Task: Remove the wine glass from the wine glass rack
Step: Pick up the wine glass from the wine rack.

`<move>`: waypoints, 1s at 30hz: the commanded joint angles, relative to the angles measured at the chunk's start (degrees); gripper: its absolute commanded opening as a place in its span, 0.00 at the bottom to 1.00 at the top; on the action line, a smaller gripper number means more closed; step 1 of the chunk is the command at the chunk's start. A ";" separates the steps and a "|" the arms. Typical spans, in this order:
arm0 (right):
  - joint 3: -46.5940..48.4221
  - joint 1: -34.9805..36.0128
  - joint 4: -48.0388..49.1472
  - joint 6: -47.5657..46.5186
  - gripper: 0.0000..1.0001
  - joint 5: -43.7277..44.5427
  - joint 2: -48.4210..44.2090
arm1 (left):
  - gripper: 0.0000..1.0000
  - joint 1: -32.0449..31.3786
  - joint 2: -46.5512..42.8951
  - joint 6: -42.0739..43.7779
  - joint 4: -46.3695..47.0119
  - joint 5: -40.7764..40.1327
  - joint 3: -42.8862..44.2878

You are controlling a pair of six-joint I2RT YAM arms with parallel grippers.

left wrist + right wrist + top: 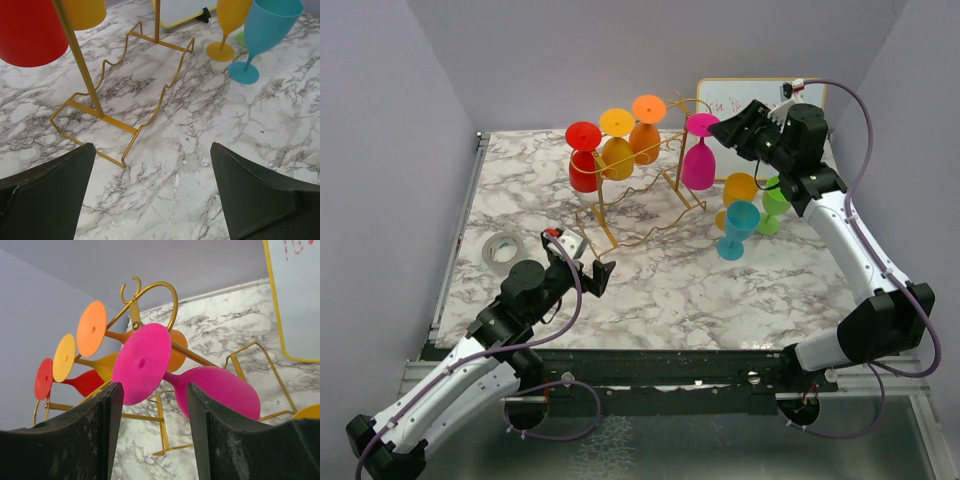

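Four glasses hang bowl-down from the gold wine glass rack (620, 235). The pink wine glass (698, 160) hangs alone at the right end, apart from the red glass (583, 170), yellow glass (617, 155) and orange glass (644, 140) grouped toward the left. Its long axis is upright, with the round foot on top caught over the rails and the stem and bowl below. The right gripper (728, 128) is level with that foot and just beside it on the right. In the wrist view the foot's flat disc faces the gripper and lies just ahead of the gap. The jaws are apart and clamp nothing, and I cannot tell whether either finger touches the disc. The right arm is clearly the nearer one, so the move is probably a short reach toward the stem under the foot, then a slide out along the rails. The left gripper (592, 275) hovers well above the marble counter (720, 290) near the rack's base, well apart from the pink wine glass, with its jaws spread wide and empty.
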 commanded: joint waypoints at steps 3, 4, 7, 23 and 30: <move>2.32 -0.36 1.75 1.63 0.58 -4.73 3.62 | 0.99 0.46 -0.78 -0.13 -0.66 -0.65 -0.33; 2.42 -0.36 2.15 1.89 0.57 -5.06 3.82 | 0.99 0.47 -0.80 -0.13 -0.73 -0.73 -0.36; 2.37 -0.36 2.93 2.37 0.56 -5.77 4.23 | 0.99 0.48 -0.65 -0.04 -0.79 -0.74 -0.39; 0.66 -0.97 5.30 5.05 0.43 -5.02 4.30 | 0.99 0.48 -0.27 0.75 -0.40 3.84 -0.64; 1.01 -0.98 5.56 5.71 0.34 -4.74 4.46 | 0.99 0.52 -0.34 0.91 -0.40 4.35 -0.63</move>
